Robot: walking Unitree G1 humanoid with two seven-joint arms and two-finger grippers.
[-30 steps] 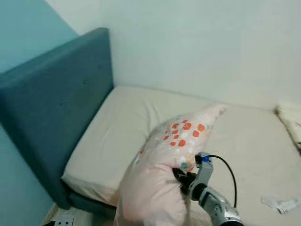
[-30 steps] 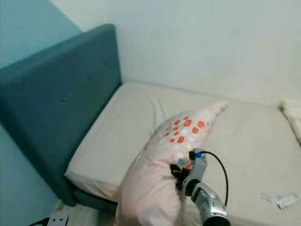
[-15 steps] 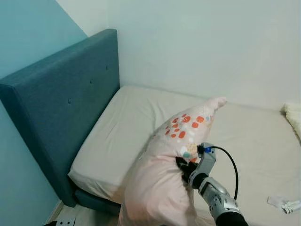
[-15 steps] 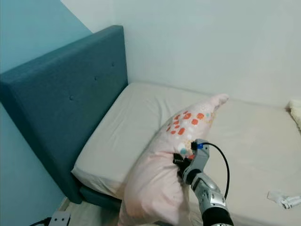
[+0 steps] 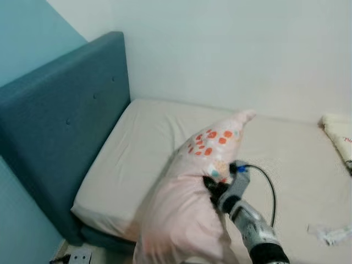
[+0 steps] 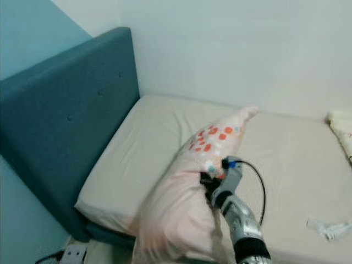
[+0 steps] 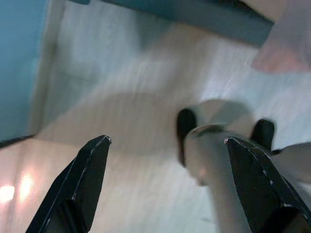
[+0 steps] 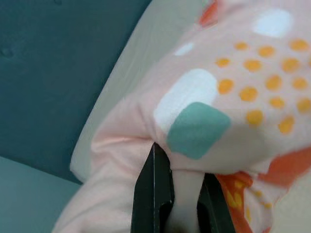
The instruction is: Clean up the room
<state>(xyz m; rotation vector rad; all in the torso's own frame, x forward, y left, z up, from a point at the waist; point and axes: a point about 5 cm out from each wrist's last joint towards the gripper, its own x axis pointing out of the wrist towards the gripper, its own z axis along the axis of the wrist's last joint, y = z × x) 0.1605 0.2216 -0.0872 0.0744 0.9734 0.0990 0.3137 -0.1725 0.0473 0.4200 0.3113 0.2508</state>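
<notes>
A pale pink pillow (image 5: pixel 187 209) with orange, white and teal spots hangs upright over the near edge of the bed, its top corner pointing up toward the wall. My right gripper (image 5: pixel 211 188) is shut on a fold of the pillow (image 8: pixel 194 126) about halfway up its right side; the pinched cloth bunches between the black fingers (image 8: pixel 153 194). My left gripper (image 7: pixel 167 145) hangs low over pale wooden floor with its fingers (image 7: pixel 90 174) spread open and nothing between them.
The bed (image 5: pixel 143 148) has a cream sheet and a tall teal padded headboard (image 5: pixel 60 132) on the left. A white wall runs behind it. A folded cream blanket (image 5: pixel 338 132) lies at the far right, a small white scrap (image 5: pixel 329 234) near the front right. Part of my left arm shows at the bottom left.
The camera has swung slightly, shifting the whole scene. The right gripper keeps its hold on the pillow, which stays raised in about the same pose.
</notes>
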